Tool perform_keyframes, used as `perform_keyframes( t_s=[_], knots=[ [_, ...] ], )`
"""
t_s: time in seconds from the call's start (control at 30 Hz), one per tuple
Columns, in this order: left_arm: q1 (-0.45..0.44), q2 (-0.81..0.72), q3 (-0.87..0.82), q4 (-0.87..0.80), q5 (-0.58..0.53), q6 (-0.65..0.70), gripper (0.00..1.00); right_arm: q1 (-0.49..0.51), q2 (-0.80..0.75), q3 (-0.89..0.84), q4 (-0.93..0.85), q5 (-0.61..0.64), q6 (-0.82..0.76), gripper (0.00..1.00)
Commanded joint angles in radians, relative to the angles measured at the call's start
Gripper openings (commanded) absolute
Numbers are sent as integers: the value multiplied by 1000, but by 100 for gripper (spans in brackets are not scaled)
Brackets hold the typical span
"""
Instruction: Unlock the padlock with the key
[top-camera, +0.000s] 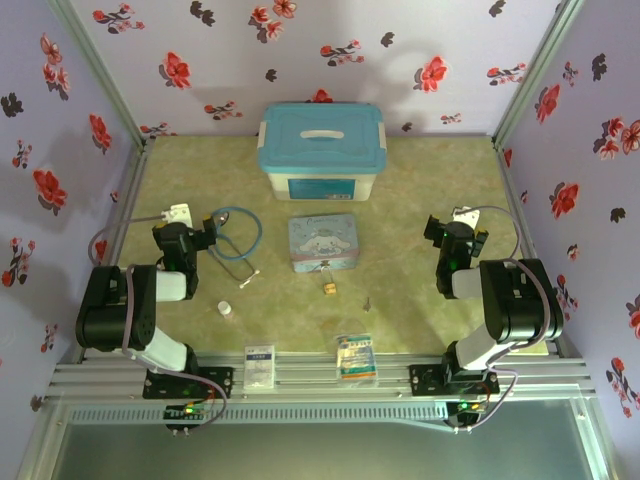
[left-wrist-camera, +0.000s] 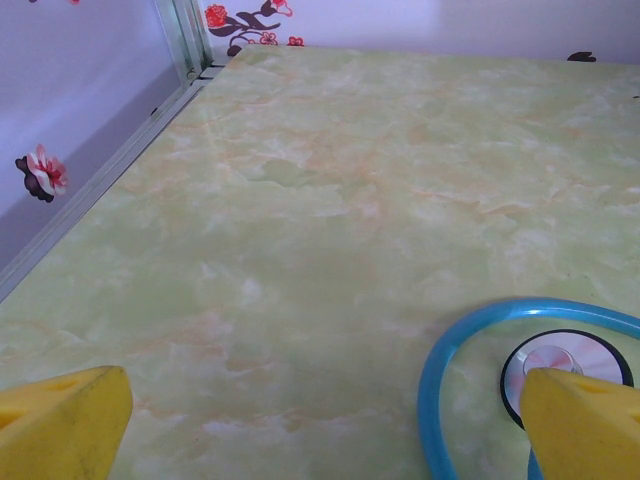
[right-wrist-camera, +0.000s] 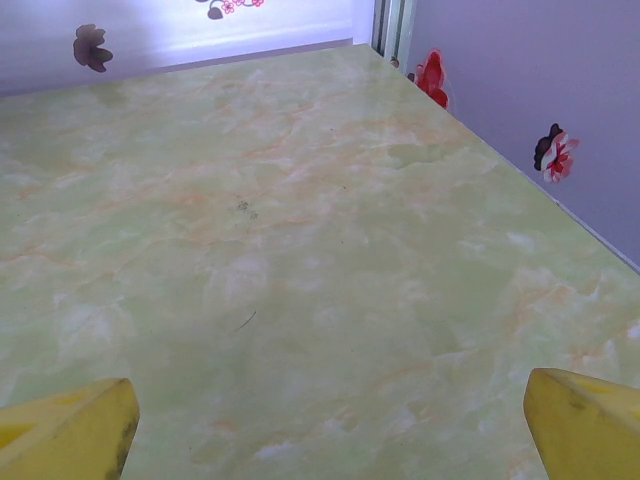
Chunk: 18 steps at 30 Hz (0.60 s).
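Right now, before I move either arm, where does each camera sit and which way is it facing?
Top external: above and behind the bases, looking down at the table; both arms, left tool, right tool, padlock, key.
Left wrist: on the left arm, facing the far-left corner; yellow fingers, wide apart.
Right wrist: on the right arm, facing the far-right corner; yellow fingers, wide apart.
Shared: top and left wrist both show the blue stethoscope.

table (top-camera: 420, 190) | on it: box (top-camera: 321, 150), tin (top-camera: 323, 243), stethoscope (left-wrist-camera: 434, 380), padlock (top-camera: 329, 288), key (top-camera: 367, 303), packets (top-camera: 355, 357)
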Motion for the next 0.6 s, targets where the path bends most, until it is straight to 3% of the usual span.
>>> perform_keyframes(
  t_s=[0.0,0.3,0.4,0.57],
  knots=[
    [2,7,-2,27,10,29,100,0,-3,-3,24,10,13,99],
    [3,-8,-15,44,-8,19,100,-6,-9,-7,29,-2,14,99],
    [2,-86,3,-55,-19,18,100,-6,-56,-12,-15,-5,17,99],
    [0,-280,29,-236,-89,-19,100,19,-80,-72,104,1,-28,99]
  ],
)
